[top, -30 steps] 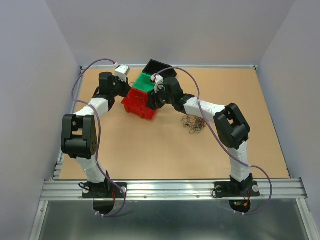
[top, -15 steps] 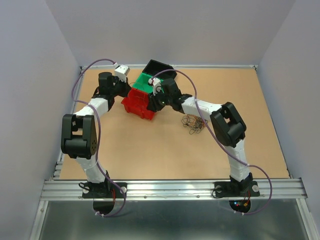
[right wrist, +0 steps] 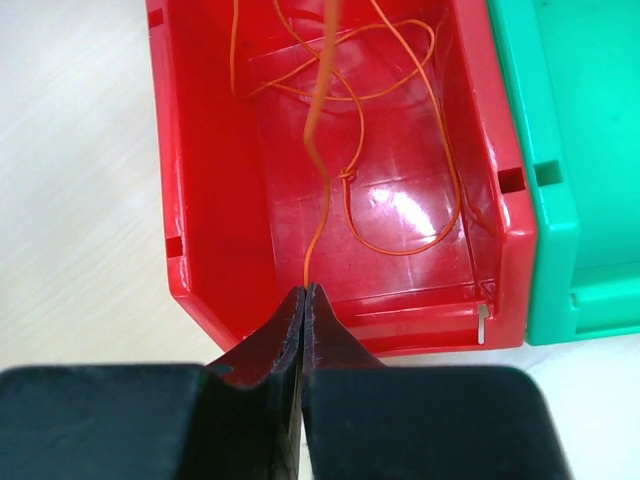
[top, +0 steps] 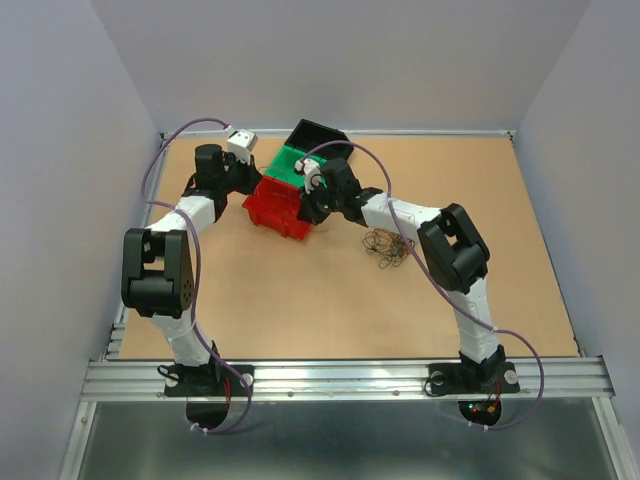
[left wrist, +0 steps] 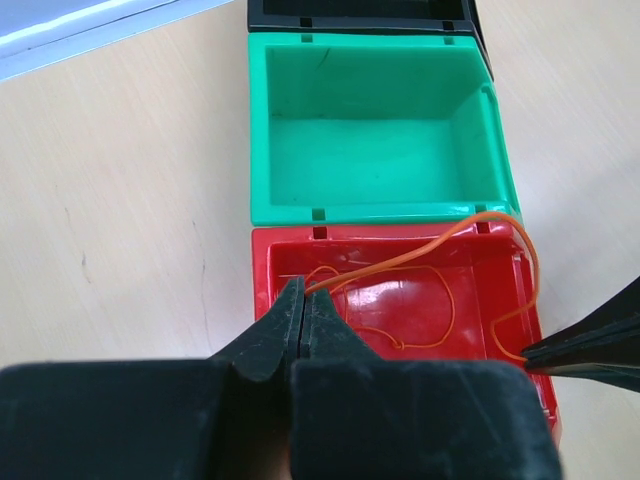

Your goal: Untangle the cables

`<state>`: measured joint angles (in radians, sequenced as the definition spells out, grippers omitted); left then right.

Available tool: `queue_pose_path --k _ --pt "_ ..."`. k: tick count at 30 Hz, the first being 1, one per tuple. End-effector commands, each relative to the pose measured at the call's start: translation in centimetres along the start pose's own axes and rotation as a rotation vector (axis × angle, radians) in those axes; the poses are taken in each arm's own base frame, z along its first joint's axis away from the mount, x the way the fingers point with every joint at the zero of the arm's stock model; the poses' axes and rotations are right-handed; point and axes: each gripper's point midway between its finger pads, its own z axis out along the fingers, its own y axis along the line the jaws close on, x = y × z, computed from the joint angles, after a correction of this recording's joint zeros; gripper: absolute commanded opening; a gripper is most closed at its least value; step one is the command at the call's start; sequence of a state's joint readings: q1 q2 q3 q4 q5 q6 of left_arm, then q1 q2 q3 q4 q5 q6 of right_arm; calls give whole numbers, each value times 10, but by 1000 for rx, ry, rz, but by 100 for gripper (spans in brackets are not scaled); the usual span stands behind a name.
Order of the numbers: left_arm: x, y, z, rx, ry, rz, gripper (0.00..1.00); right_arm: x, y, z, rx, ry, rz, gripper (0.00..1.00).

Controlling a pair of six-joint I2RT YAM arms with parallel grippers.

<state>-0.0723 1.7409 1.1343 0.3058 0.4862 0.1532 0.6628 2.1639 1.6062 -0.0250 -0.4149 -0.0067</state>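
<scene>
Orange wire [left wrist: 440, 240] now pinched by right gripper [right wrist: 303, 295], jaws just closed.
Wire loops in red bin [left wrist: 262, 270], spanning it from left gripper [left wrist: 303, 300], also clamped on it, to the right one; each arm holds its own end. Remaining tangle [top: 388, 247] lies on table [top: 300, 300] by right arm.

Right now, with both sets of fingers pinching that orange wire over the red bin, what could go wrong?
The orange wire shows what looks like a small knot; pulling the left fingers and right fingers apart may tighten it.
It arcs over the rim of the red bin, so it could snag or drag the bin.
Being so thin, it might slip free.
</scene>
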Motion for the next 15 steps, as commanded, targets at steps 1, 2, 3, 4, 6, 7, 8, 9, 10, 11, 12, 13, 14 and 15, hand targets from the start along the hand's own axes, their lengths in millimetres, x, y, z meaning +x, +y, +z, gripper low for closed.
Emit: queue_pose_path --k 1,2,3,4,6,7,8,9,10,11,12,13,14,15 --pt "-26 0 -1 19 -60 13 0 -30 5 -6 6 -52 -51 1" --pt "-24 2 -1 16 -56 9 0 -31 5 -9 11 -53 -54 1" --pt "-24 3 -1 16 -55 9 0 -25 6 -10 13 -42 -52 1" --pt "-23 4 1 15 -51 5 0 -30 7 -16 16 -52 -64 1" --pt "-24 7 1 13 -51 2 0 -29 9 -25 25 -50 -74 1" --pt "-23 7 2 11 -49 -2 0 -27 10 -28 31 -49 -76 1" --pt "-21 10 2 8 -43 -9 0 -25 9 -32 42 -45 -76 1" --pt "-20 11 3 7 -41 -14 0 -16 8 -36 59 -26 -72 0" --pt "-20 13 3 5 -40 -19 0 -21 9 -45 70 -39 -86 1" --pt "-19 14 4 4 -38 -23 0 -19 9 -51 84 -34 -87 0" --pt "-18 17 3 -1 -36 -29 0 -17 6 -56 111 -29 -87 0" --pt "-18 18 3 -1 -37 -33 0 -11 4 -60 125 -17 -86 1" --pt "-19 19 3 -2 -38 -35 0 -2 3 -65 138 2 -82 1" --pt "-19 20 3 -3 -38 -39 0 -1 4 -71 149 9 -81 0"
